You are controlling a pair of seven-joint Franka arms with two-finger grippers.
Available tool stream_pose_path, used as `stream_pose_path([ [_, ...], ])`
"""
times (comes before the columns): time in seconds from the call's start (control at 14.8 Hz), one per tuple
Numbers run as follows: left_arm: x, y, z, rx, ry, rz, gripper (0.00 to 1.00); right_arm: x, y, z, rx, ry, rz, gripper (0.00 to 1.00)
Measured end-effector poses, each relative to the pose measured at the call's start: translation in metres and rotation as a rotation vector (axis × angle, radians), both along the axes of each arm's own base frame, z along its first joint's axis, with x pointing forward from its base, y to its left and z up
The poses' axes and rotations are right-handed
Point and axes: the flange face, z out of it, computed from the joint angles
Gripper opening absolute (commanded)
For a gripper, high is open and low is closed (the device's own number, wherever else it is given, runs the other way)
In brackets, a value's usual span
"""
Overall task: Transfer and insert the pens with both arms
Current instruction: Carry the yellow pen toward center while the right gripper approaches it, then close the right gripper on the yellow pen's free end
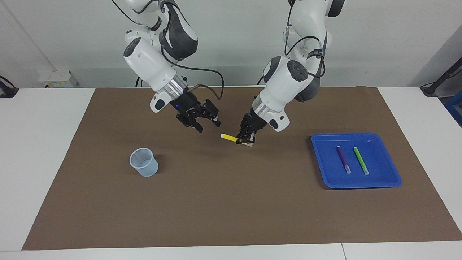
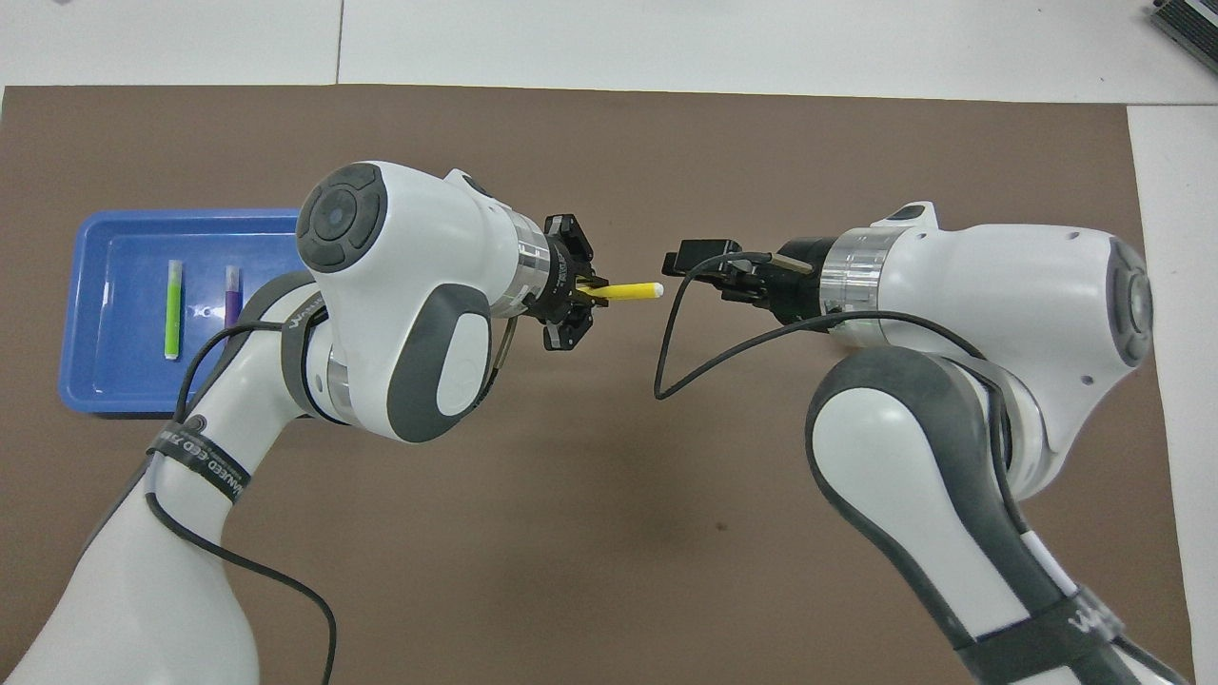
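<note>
From the facing camera I am seeing the left gripper clamping the yellow pen, a slim glossy stick lying nearly level in the air over the brown mat, its free tip pointing toward the right gripper, which is hanging just beside that tip with its black fingers standing apart and touching nothing. Toward the left arm's end of the mat, the purple pen and the green pen are lying side by side, apart, in the shallow blue plastic tray; toward the right arm's end a pale, ribbed, translucent cup is standing upright. From overhead I am reading the yellow pen jutting from the left gripper over the mat, its rounded whitish tip facing the right gripper.
</note>
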Motion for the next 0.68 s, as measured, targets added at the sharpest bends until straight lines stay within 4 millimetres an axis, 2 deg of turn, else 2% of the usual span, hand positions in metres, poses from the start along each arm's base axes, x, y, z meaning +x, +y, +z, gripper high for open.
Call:
stream_pose_path([
  [0.14,-0.007,-0.016,0.004,-0.043,-0.002,0.037,0.0,0.004,0.003,-0.01,-0.005,-0.001,-0.008,0.83],
  [0.2,-0.012,-0.025,0.005,-0.053,-0.004,0.046,0.0,0.005,0.003,-0.014,-0.007,0.002,-0.01,0.78],
  [0.34,-0.021,-0.039,0.007,-0.066,-0.005,0.063,0.0,0.006,0.003,-0.017,-0.009,0.007,-0.01,0.76],
  [0.68,-0.019,-0.043,0.011,-0.093,-0.032,0.116,0.0,0.007,0.0,-0.017,-0.009,0.007,-0.014,0.73],
])
